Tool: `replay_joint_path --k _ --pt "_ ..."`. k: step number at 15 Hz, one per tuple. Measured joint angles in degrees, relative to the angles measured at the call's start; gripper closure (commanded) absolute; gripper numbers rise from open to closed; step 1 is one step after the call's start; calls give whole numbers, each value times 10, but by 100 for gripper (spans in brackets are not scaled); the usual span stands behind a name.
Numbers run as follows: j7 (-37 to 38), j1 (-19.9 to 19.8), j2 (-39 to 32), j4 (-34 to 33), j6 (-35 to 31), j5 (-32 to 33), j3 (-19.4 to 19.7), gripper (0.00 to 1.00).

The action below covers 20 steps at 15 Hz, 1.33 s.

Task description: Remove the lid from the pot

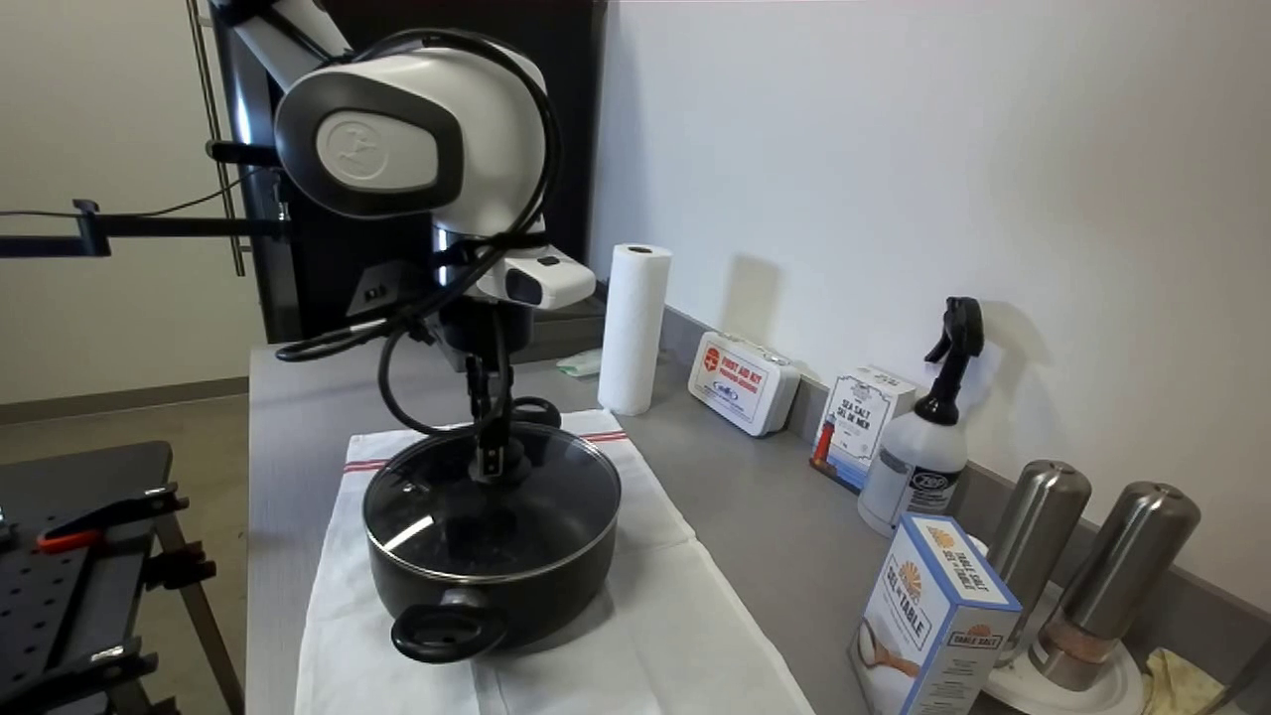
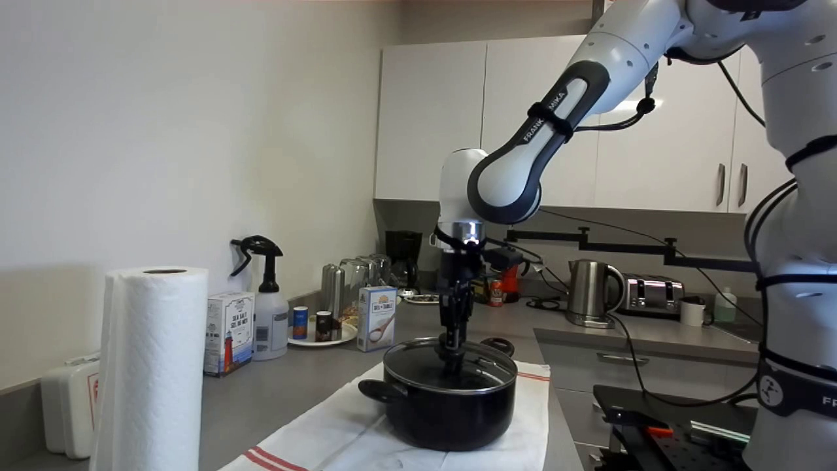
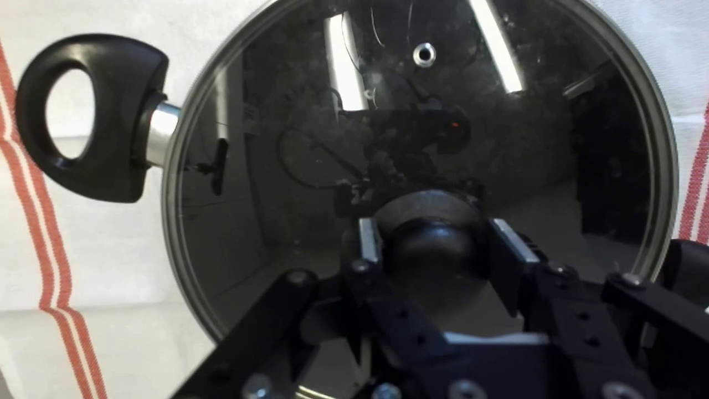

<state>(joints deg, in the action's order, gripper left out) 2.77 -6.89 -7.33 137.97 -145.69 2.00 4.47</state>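
Lid point(image 3: 415, 149): round, dark see-through glass, glossy, with a slim silver-grey metal rim point(image 3: 171, 194). Bright strip reflections and mirrored shapes of the rig show across it. Small metal-ringed hole point(image 3: 425, 55) in the glass, off centre. Rounded black knob point(image 3: 432, 233) at the middle.

Location: on top of the wide, low, black cooking pot point(image 2: 451, 418), seated level, edges lining up where visible.

Orientation: top face up, knob pointing straight up. Lid is circular, same width every way; long axis belongs to the pot, running through its two black loop-shaped side handles point(image 2: 381, 390), set on opposite sides. In both exterior views that line climbs from lower left to upper right; in the wrist view it slopes from upper left down to lower right, where the handle is partly cut off.

White-and-black robot arm point(image 1: 496, 129) above, its black metal fingers point(image 3: 515, 240) pointing down at lid centre. They are apart, one on each side of the knob, which sits in the gap. Contact with knob: yes, gripping it; with glass: cannot tell.

Pot stands on a white fabric cloth with red stripes point(image 1: 675, 616), spread on the flat grey bench point(image 1: 735, 497). Upright white paper-towel roll point(image 1: 635, 333) near one cloth corner; white-and-blue cardboard table-salt box point(image 1: 909, 606) well apart from the pot.
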Motion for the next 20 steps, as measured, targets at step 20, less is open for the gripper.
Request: replay_joint_path --k 20 --pt "0 14 72 39 0 24 -4 76"
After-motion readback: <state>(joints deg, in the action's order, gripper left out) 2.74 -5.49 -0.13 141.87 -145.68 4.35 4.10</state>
